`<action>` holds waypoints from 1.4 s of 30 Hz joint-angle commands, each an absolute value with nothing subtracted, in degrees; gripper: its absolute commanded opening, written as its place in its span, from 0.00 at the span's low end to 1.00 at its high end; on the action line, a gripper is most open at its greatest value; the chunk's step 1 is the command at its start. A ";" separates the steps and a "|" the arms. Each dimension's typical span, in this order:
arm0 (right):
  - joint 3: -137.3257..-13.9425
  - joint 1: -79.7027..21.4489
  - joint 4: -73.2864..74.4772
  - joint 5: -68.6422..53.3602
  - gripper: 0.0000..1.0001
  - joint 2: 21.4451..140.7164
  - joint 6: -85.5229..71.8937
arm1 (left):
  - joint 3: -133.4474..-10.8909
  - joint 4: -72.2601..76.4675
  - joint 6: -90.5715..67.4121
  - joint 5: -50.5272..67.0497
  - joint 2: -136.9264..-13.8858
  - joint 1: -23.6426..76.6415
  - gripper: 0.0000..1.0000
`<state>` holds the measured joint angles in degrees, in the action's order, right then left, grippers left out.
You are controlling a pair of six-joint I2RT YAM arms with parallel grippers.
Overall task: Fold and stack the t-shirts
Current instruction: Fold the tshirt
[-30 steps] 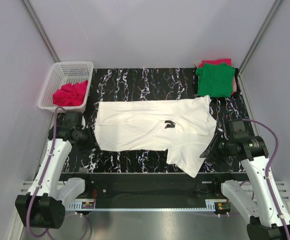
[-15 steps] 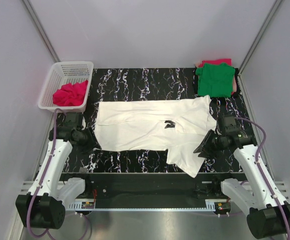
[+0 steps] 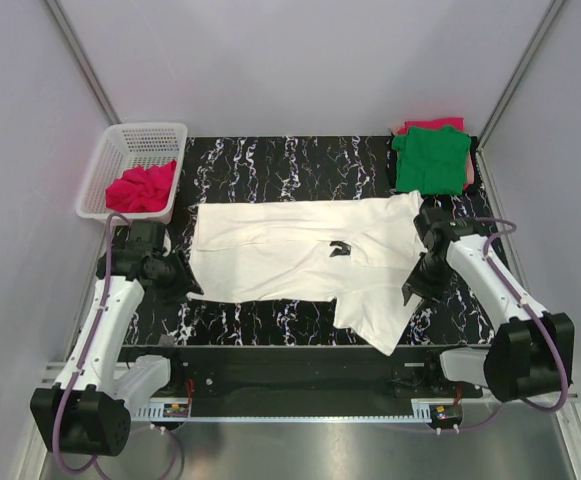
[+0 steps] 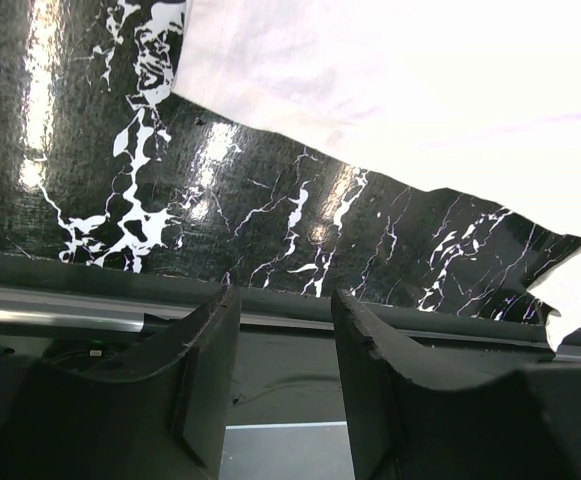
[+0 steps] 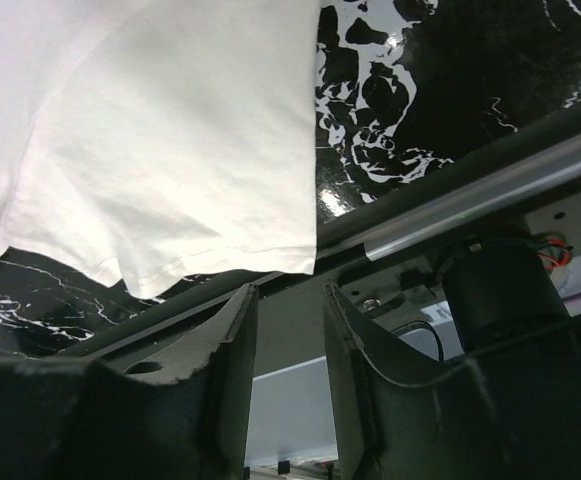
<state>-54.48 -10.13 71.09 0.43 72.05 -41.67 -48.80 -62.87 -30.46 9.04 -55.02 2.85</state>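
Observation:
A white t-shirt (image 3: pixel 290 252) lies spread flat across the black marble table (image 3: pixel 270 160), and one sleeve (image 3: pixel 375 318) reaches the front edge. A folded green t-shirt (image 3: pixel 432 160) rests on a pinkish-red one (image 3: pixel 435 124) at the back right corner. My left gripper (image 3: pixel 185 285) is open beside the white shirt's near left corner, with nothing between its fingers (image 4: pixel 205 360). My right gripper (image 3: pixel 408 296) is open just right of the hanging sleeve. In the right wrist view the sleeve hem (image 5: pixel 170 160) lies just beyond the open right gripper (image 5: pixel 290 330).
A white plastic basket (image 3: pixel 120 145) at the back left holds a crumpled pinkish-red cloth (image 3: pixel 142 188). Grey walls close in the table on three sides. A metal rail (image 3: pixel 290 410) runs below the table's front edge.
My right arm has swung in from the right side toward the white shirt's sleeve. The left arm and the shirts have stayed in place.

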 commanded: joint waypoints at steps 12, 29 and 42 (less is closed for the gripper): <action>-53.27 -10.81 75.15 -7.91 0.41 68.30 -47.97 | -49.92 -61.17 -31.99 10.72 -52.65 2.99 0.47; -69.91 -12.22 57.57 -4.83 0.41 79.69 -34.38 | -56.68 -52.04 -33.40 9.32 -64.40 2.99 0.47; -87.63 -12.22 57.14 1.75 0.00 105.38 -26.37 | -84.63 -50.63 -29.80 4.59 -102.90 7.20 0.00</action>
<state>-84.12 -11.88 58.37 -2.09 104.22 -28.97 -78.98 -51.62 -31.33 7.60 -97.14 6.26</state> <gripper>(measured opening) 0.010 0.015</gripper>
